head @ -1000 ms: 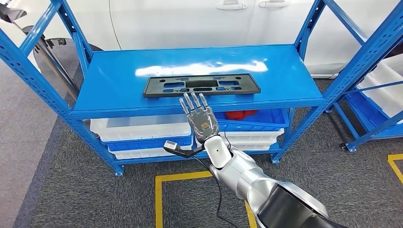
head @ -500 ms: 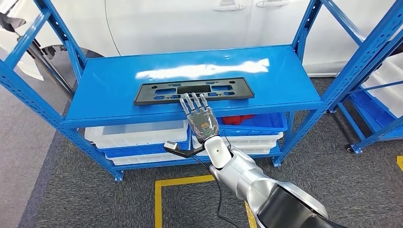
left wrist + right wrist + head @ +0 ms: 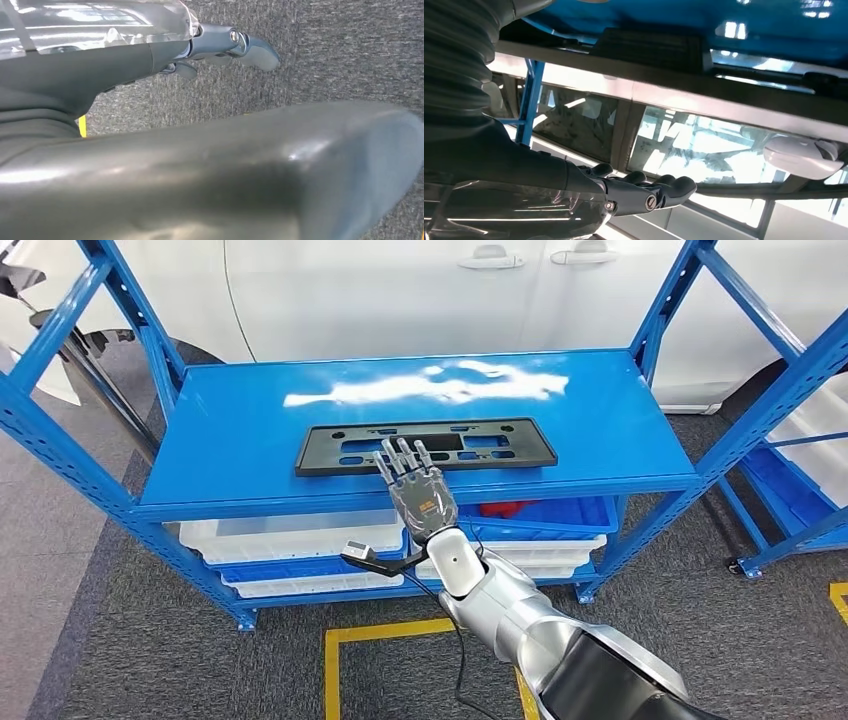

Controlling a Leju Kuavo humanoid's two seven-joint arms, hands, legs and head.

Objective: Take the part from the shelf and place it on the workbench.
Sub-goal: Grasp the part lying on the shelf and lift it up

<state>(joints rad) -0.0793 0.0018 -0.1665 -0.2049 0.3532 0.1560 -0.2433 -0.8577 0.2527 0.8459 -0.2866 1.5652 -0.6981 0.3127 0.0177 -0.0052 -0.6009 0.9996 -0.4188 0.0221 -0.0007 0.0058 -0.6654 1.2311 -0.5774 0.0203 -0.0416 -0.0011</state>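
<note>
On the top deck of a blue shelf (image 3: 230,430), a flat black part (image 3: 330,452) lay with its long axis running side to side, parallel to the front edge, its cut-outs facing up. Its left end sat toward the middle of the deck's left half; its right end (image 3: 530,445) stopped well short of the right post. At the part's near edge, about midway along it, the robot's right hand (image 3: 418,490) reached up from below with fingers (image 3: 405,455) straight, spread and empty, the tips overlapping the part's front rim; whether they touched it could not be told. White trays (image 3: 290,535) and a blue bin (image 3: 560,512) sat on the lower level. A white car (image 3: 420,290) stood behind the rack. The left hand (image 3: 227,45) hung above grey carpet (image 3: 340,50), its fingers loosely extended around nothing.
</note>
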